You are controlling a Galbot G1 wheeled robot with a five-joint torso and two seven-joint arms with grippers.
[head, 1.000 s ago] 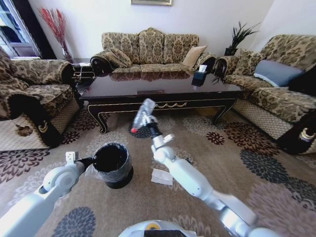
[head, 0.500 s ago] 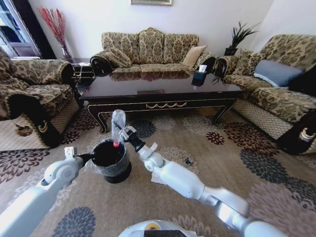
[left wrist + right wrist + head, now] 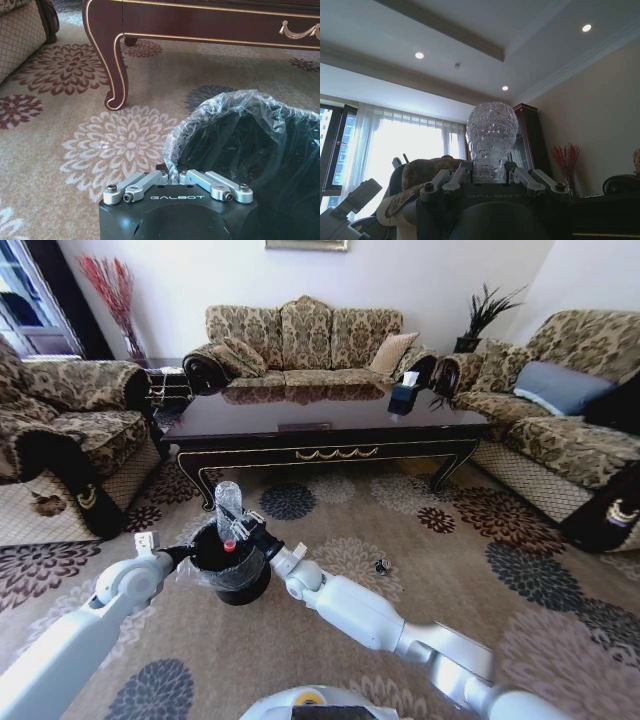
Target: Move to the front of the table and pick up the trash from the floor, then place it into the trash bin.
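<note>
Holding the clear plastic bottle (image 3: 228, 508) cap-down over the black, bag-lined trash bin (image 3: 232, 576).
My right pincer (image 3: 243, 531) grips it; my left pincer (image 3: 178, 176) pinches the bin's rim; next I'd release.

clear bottle (image 3: 229, 512) | upright, red cap down | over black bin (image 3: 230, 570)

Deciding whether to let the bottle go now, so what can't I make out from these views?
- Inside of the small round black trash bin: dark in head and left wrist views; contents unreadable.
- Clear plastic bottle: its capped end is hidden behind the right gripper in the right wrist view.
- Small dark bit on the carpet: too small to identify, head view.
</note>
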